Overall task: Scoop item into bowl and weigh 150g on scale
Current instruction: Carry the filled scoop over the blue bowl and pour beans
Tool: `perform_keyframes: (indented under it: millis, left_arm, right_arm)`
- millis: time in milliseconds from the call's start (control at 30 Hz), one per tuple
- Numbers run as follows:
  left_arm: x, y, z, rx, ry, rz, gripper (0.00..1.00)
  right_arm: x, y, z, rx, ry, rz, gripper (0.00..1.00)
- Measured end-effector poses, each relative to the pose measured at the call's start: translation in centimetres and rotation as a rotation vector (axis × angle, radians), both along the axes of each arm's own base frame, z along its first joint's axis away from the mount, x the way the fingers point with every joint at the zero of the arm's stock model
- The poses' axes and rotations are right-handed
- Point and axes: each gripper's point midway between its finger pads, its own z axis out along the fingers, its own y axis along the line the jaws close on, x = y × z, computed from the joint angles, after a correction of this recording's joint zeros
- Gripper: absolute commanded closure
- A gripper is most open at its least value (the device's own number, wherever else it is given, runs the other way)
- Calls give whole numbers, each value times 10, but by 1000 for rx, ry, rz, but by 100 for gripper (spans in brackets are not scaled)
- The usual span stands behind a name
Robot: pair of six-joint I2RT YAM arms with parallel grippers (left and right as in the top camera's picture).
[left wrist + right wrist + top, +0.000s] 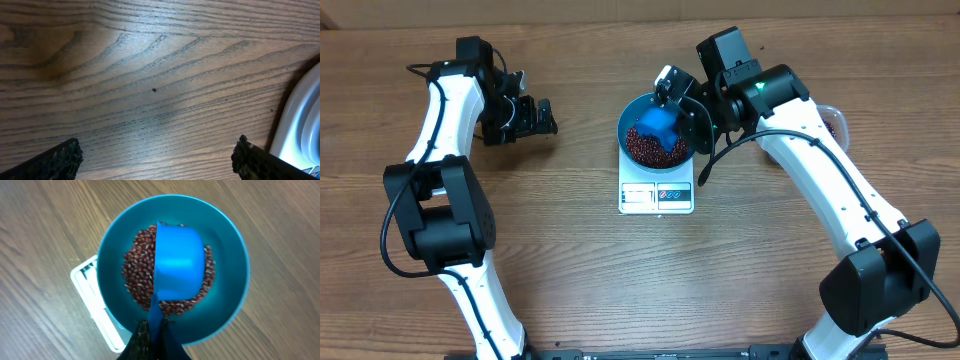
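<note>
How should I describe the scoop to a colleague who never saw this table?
Start at the white scale in the middle of the wooden table; the deep blue bowl of red-brown beans stands on it. Inside that bowl, above the beans, is the scoop, its handle pinched by the right end effector. It is a small, brighter blue cup, tipped with its outside up.

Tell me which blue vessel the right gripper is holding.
The small handled scoop, tipped over the beans; the larger bowl sits free on the scale.
</note>
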Motion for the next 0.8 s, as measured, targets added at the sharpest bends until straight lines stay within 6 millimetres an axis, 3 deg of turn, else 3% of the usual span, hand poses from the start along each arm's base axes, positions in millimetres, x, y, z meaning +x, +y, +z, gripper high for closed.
perform_keyframes:
  millis: [400,800]
  left_arm:
    - [0,0,0,0,0,0,1]
    - [0,0,0,0,0,0,1]
  right_arm:
    - [14,14,10,123,17,-136,96]
    - [17,13,11,171,85,-287,96]
